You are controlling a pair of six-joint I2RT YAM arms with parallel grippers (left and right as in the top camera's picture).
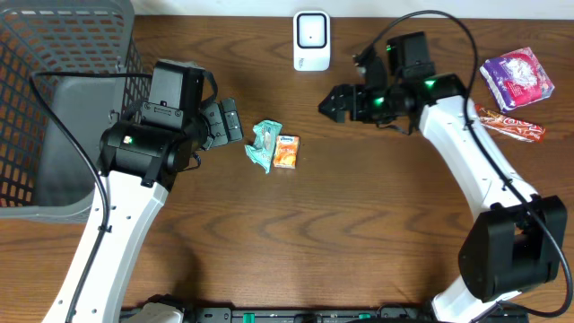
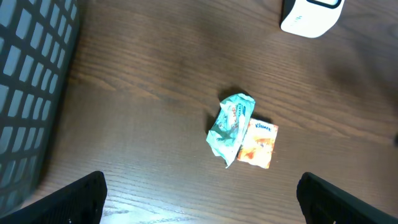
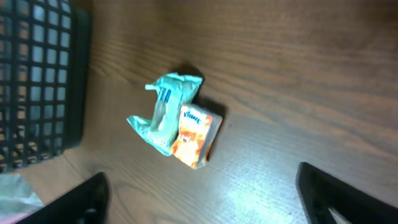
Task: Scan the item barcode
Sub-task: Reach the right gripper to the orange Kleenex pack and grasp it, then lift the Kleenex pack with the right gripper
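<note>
Two items lie touching on the wooden table (image 1: pixel 359 233), between the arms: a crumpled teal packet (image 1: pixel 264 145) and an orange Kleenex tissue pack (image 1: pixel 286 152). Both the left gripper (image 1: pixel 239 121) and right gripper (image 1: pixel 326 104) hang empty, jaws wide.

Overhead top-down; wrists on either side of orange packet (image 2: pixel 258 144)

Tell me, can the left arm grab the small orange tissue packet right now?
Probably yes. The open left gripper hangs nearby and nothing covers the small orange tissue packet, though the crumpled teal wrapper touching it might get pinched too.
</note>
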